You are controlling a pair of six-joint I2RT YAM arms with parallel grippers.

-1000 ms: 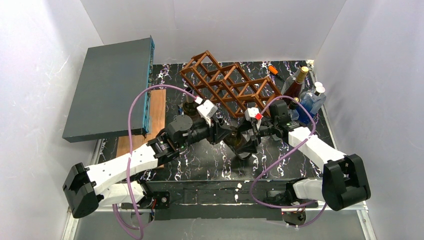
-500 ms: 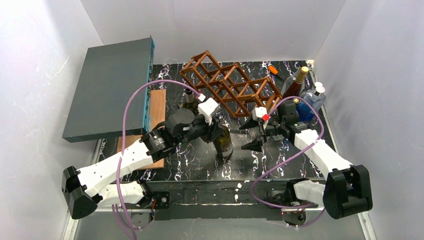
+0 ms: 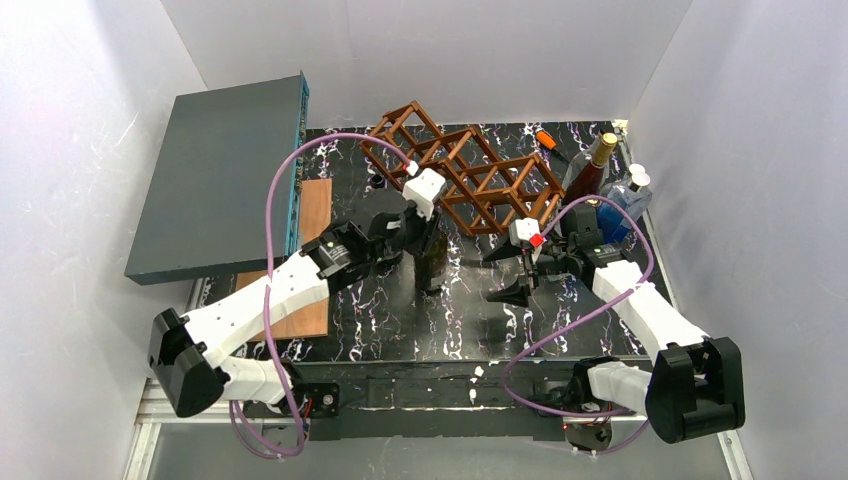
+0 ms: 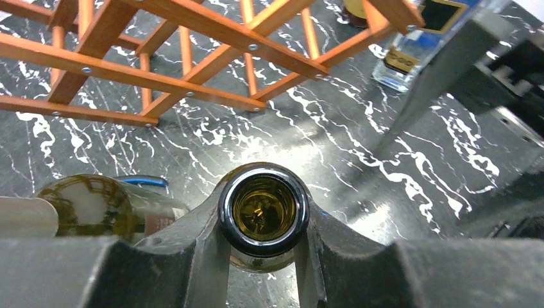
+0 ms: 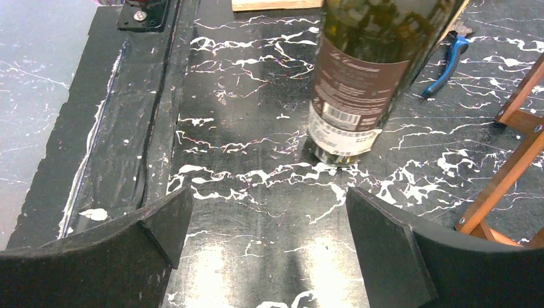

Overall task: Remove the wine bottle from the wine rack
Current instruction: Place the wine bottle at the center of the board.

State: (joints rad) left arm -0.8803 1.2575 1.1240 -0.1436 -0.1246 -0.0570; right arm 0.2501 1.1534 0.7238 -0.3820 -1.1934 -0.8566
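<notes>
**Item 1. Left pincer** [image 3: 427,238]: pinching the neck of the wine bottle [image 3: 432,272], one finger on each side just under the lip. The bottle's open mouth faces straight up at the wrist camera.

**Item 2. Wine bottle:** dark glass with a brown and white label. It stands directly beneath the left pincer, upright, its base resting on the black marbled table [image 3: 400,320]. It is out of the rack and touches no part of it.

**Item 3. Wine rack** [image 3: 460,172]: brown wooden lattice of diamond cells. It lies beyond the left pincer on the far side, near the bottle but apart from it.

**Item 4. Right pincer** [image 3: 495,278]: fingers spread wide, gripping nothing, held low over the table. The bottle stands ahead of its fingertips and clear of them, with the lower label turned toward it. A leg of the rack shows at this pincer's right.

**Item 5. Blue-handled tool** [image 5: 451,58]: flat on the table, beyond the bottle as seen from the right pincer.

**Item 6. Grey flat box** [image 3: 220,180]: well off to the left of the left pincer. A wooden board [image 3: 312,235] lies beside its near edge.

**Item 7. Group of bottles** [image 3: 602,170]: upright, beyond the right pincer and to its right, in the far corner.
</notes>
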